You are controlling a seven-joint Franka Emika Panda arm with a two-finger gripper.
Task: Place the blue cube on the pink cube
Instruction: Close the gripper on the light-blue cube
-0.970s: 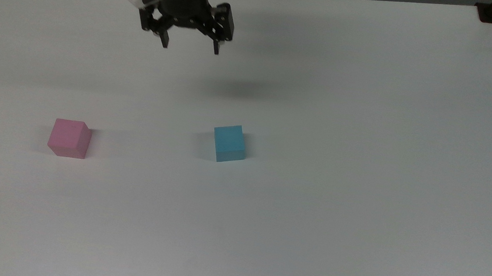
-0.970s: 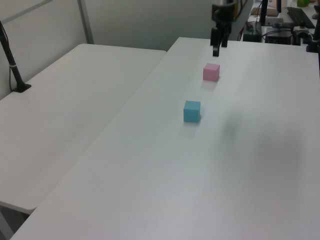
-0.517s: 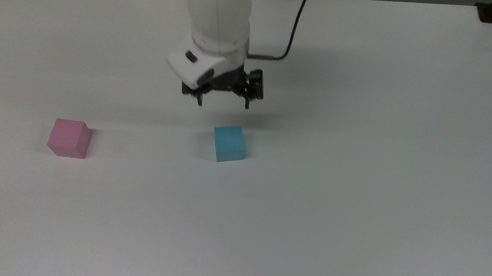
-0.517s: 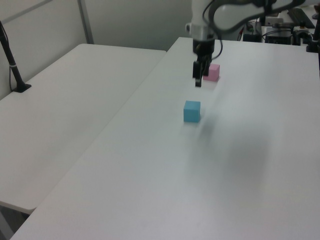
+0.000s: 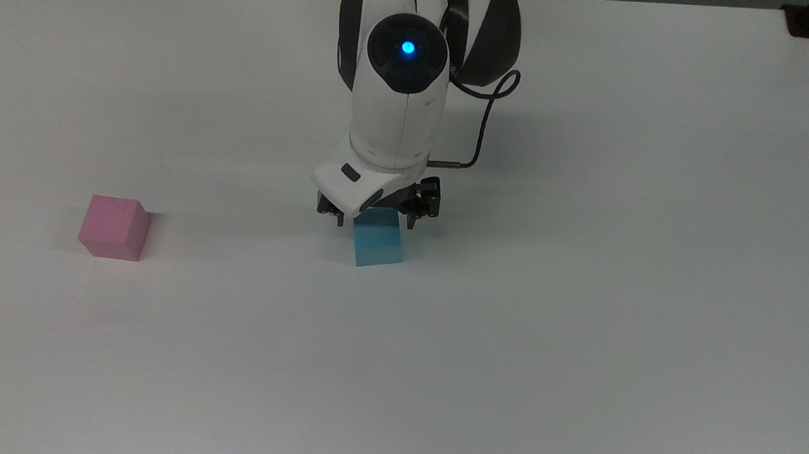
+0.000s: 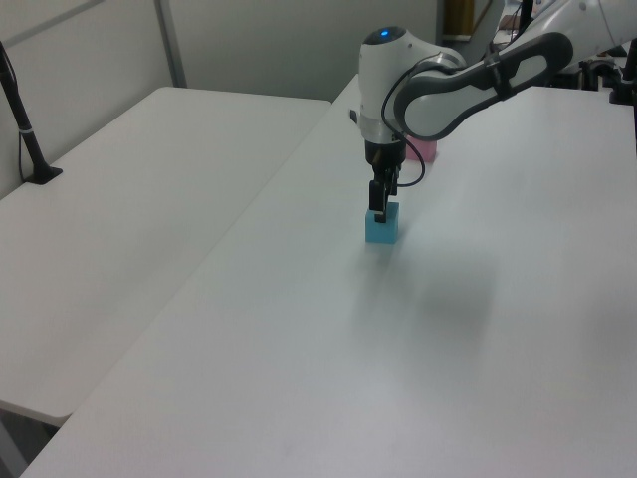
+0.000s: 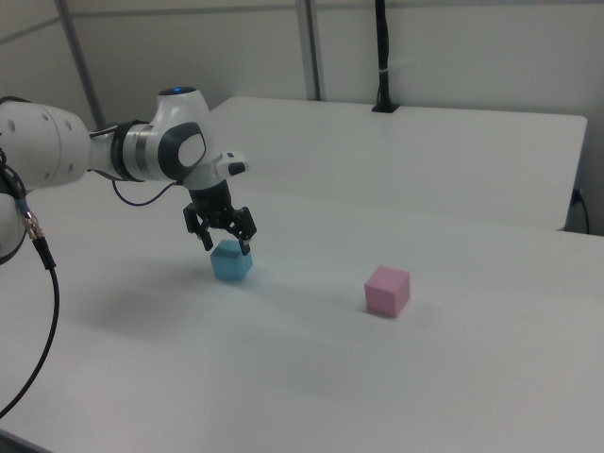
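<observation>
Gripper [image 7: 224, 243] spread open, fingers straddling the blue cube [image 5: 378, 244], positioned for a grasp; pink cube [image 5: 114, 227] stands well apart.

White, rounded arm [image 5: 394, 103] shells with dark grey bands at the joints. Black circular cap on the joint above the hand, a small blue light [image 5: 408, 47] glowing at its centre. Dark thin cable [image 5: 484, 118] looping off beside the wrist and plugging in through a short metal stub. White angular wrist block with two small dark oval marks. Black hand [image 5: 374, 217] below it, open linkage framework, two short black fingers [image 7: 245, 247] spread apart.
</observation>
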